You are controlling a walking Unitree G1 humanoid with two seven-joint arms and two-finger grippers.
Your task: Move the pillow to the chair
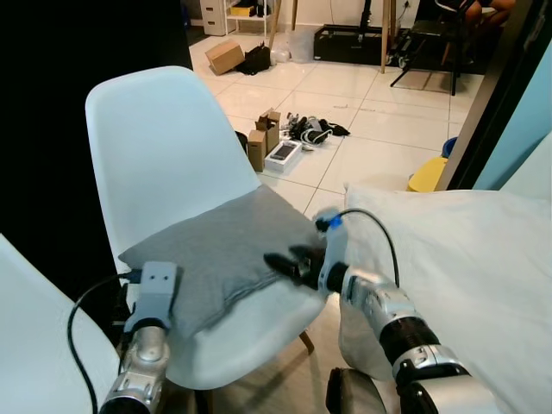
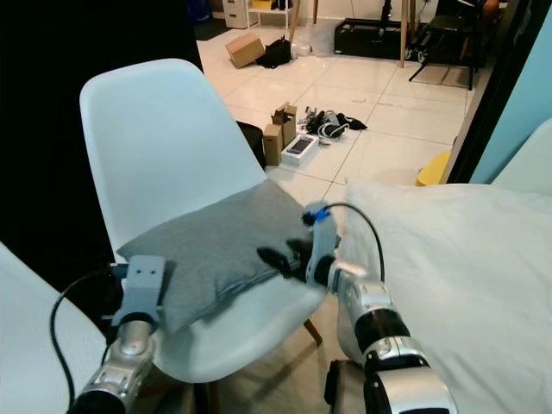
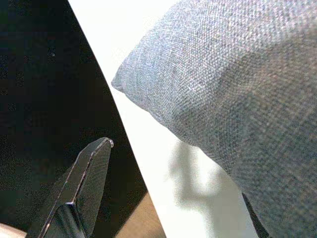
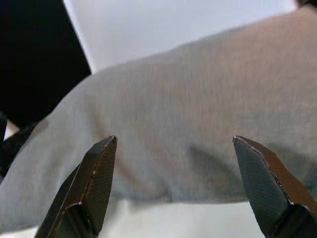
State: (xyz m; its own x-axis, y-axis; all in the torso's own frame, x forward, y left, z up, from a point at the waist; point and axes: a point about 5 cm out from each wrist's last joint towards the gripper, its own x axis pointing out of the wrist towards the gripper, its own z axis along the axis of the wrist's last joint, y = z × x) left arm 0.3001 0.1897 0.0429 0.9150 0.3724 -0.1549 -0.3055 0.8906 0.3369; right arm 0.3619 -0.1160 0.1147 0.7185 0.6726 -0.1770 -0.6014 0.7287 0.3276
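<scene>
your grey pillow (image 1: 220, 250) lies on the white chair (image 1: 159, 147) seat, centre frame. your right gripper (image 1: 289, 265), fingers spread and holding nothing, sits at its right edge. your left gripper (image 3: 163, 198), lower left, is parted beside its near corner.

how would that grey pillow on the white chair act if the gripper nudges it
The grey pillow looks soft and would likely dent and sag rather than move stiffly. Its woven cloth probably grips, yet the white chair has a smooth seat, so it may slide. It lies flat, so rolling seems unlikely. The right gripper is open beside it.
</scene>
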